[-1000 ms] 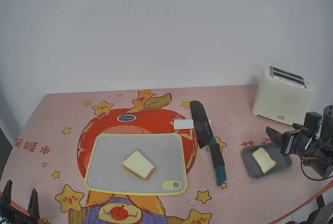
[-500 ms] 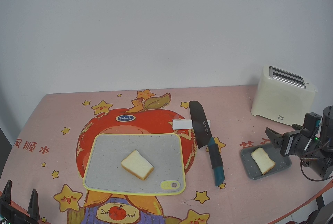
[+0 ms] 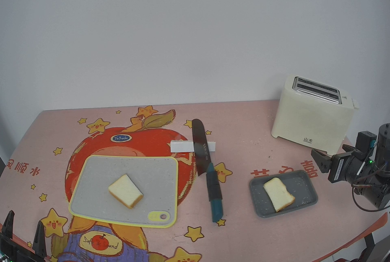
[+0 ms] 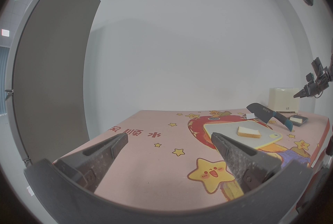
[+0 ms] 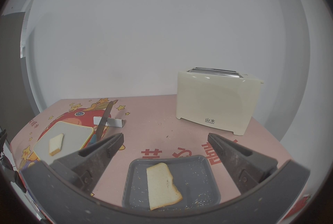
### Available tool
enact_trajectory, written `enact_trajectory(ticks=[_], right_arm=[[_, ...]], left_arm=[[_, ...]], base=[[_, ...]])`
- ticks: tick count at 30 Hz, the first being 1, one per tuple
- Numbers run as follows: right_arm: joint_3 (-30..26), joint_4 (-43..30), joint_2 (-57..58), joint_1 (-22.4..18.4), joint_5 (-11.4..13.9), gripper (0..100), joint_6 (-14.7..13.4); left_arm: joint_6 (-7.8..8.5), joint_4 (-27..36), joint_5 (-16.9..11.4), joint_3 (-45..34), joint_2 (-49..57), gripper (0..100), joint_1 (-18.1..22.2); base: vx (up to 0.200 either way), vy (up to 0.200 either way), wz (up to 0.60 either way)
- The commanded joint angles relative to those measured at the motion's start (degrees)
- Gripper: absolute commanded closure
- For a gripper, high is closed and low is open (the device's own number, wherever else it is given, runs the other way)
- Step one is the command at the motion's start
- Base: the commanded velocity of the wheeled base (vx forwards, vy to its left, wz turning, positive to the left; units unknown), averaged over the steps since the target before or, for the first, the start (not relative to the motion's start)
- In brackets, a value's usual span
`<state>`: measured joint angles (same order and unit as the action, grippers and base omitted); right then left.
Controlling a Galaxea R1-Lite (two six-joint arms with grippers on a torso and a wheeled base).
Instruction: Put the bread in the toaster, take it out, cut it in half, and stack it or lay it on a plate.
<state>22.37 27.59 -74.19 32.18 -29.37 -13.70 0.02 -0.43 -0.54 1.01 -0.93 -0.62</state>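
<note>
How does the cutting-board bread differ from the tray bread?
The board bread is squarish and thick, with a brown crust edge; the tray bread is longer, thinner and irregular. The board bread lies on the cutting board; the tray bread lies among crumbs in the grey tray. Both lie flat.

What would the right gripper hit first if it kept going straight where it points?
Likely the toaster: the open right gripper points over the grey tray toward the toaster's near corner. It might just slip past it; depth is unclear.

One bread piece (image 3: 125, 191) lies on the board (image 3: 101, 169), another piece (image 3: 278, 194) on the plate (image 3: 302, 189).
</note>
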Motion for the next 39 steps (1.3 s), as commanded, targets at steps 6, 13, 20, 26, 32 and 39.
enact_trajectory(ticks=[6, 13, 20, 26, 32, 39], right_arm=[[-0.2, 0.0, -0.2, -0.2, 0.9, 0, -0.2], [0.1, 0.6, -0.1, -0.4, 1.0, 0, -0.3], [0.0, 0.7, 0.5, -0.4, 4.5, 0, -0.1], [0.0, 0.7, 1.1, -1.2, 4.7, 0, -0.2], [-0.4, 0.1, 4.4, -2.6, 4.8, 0, -0.1], [-0.9, 0.0, 9.9, -6.7, 5.1, 0, 2.1]], left_arm=[[-0.02, 0.0, 0.0, -1.0, 0.9, 0, 0.0], [-0.02, -0.1, -0.1, -1.0, 0.9, 0, 0.0], [-0.2, -0.1, -0.1, -1.0, 0.9, 0, 0.0], [-0.02, -0.1, -0.1, -1.0, 0.9, 0, 0.0], [-0.11, -0.1, 0.0, -1.0, 0.9, 0, 0.0], [-0.02, -0.2, -0.2, -1.0, 0.9, 0, 0.0]], base=[[0.0, 0.0, 0.0], [0.0, 0.0, 0.0], [0.0, 0.0, 0.0], [0.0, 0.0, 0.0], [0.0, 0.0, 0.0], [0.0, 0.0, 0.0]])
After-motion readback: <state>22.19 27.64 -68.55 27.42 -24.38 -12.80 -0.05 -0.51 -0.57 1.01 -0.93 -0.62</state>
